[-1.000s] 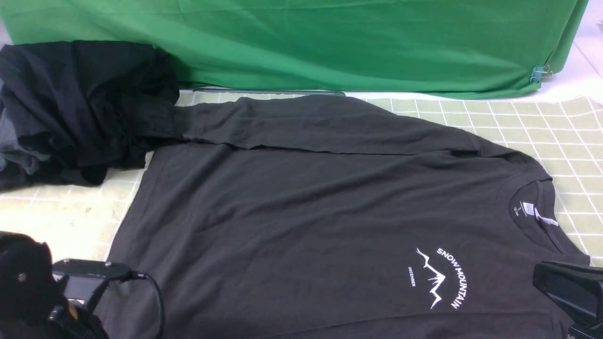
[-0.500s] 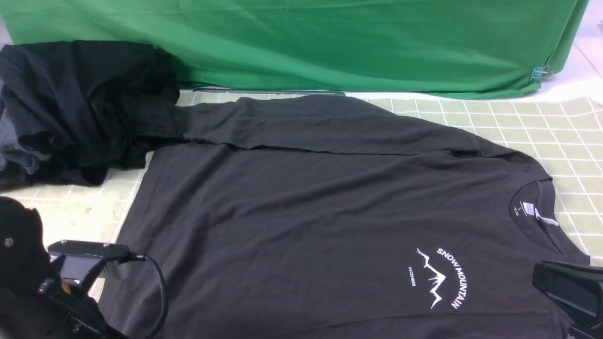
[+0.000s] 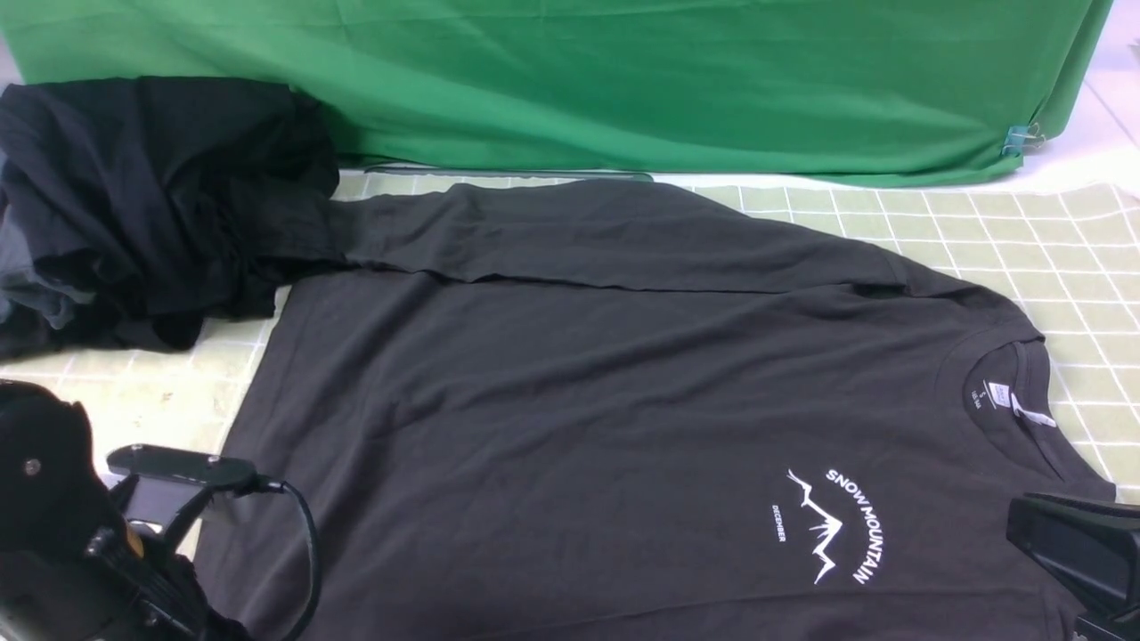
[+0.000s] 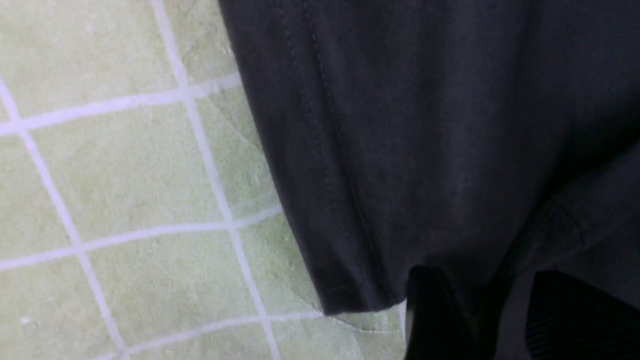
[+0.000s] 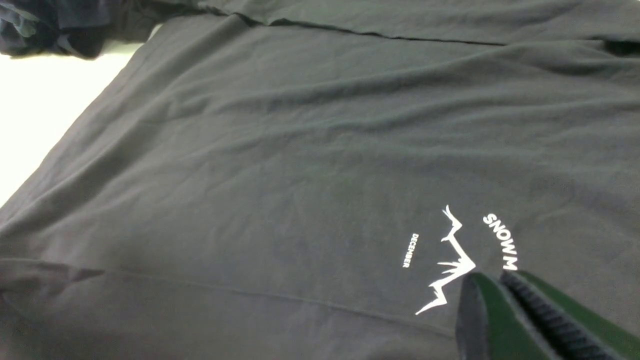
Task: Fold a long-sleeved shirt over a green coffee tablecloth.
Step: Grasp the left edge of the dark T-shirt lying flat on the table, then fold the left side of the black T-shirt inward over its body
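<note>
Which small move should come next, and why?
Probably lower the left gripper slightly and close its jaws on the long-sleeved shirt at its hem corner: they stand open beside it, and it lies flat on the green coffee tablecloth.

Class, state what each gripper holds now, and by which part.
Nothing is held. Jaws of the left gripper stand apart at the hem corner of the long-sleeved shirt; the right gripper is shut, empty, near the print.
</note>
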`<state>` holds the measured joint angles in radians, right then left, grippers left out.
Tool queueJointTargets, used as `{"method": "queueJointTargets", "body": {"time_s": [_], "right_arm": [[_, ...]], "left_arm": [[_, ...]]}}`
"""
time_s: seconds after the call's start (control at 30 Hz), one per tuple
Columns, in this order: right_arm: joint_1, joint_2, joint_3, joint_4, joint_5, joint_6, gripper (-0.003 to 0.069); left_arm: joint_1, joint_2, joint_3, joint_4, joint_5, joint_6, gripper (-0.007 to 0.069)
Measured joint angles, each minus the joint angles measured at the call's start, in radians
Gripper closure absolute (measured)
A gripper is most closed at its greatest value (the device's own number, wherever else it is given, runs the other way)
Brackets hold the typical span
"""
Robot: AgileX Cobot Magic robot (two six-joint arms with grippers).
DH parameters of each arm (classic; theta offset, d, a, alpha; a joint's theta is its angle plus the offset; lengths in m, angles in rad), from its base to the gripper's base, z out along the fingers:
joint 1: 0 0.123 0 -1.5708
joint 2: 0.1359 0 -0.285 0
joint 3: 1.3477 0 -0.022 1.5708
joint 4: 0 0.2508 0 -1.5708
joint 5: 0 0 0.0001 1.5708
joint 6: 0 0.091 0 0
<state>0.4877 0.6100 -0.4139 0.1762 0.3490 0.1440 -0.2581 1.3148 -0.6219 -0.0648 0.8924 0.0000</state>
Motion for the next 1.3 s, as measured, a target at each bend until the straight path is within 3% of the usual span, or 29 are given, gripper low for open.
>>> {"method": "queueJointTargets", "body": {"time_s": [0.17, 0.37, 0.43, 0.7, 1.17, 1.3], "right_arm": [[0.000, 0.000, 0.000, 0.000, 0.001, 0.000, 0.0638], [0.000, 0.000, 0.000, 0.000, 0.001, 0.000, 0.0632], [0.000, 0.000, 0.000, 0.000, 0.001, 0.000, 0.0628], [0.000, 0.000, 0.000, 0.000, 0.001, 0.000, 0.0626], [0.000, 0.000, 0.000, 0.000, 0.000, 0.018, 0.0616], [0.000, 0.000, 0.000, 0.000, 0.001, 0.019, 0.0612]], "left_arm": [[0.000, 0.000, 0.001, -0.008, -0.001, 0.000, 0.0393], [0.000, 0.000, 0.001, -0.027, 0.044, 0.011, 0.0586], [0.000, 0.000, 0.001, -0.017, 0.044, 0.016, 0.0612], [0.000, -0.003, -0.014, -0.008, 0.044, 0.022, 0.0622], [0.000, -0.045, -0.536, -0.149, 0.278, 0.034, 0.0622], [0.005, 0.032, -0.670, -0.072, 0.298, 0.010, 0.0622]]}}
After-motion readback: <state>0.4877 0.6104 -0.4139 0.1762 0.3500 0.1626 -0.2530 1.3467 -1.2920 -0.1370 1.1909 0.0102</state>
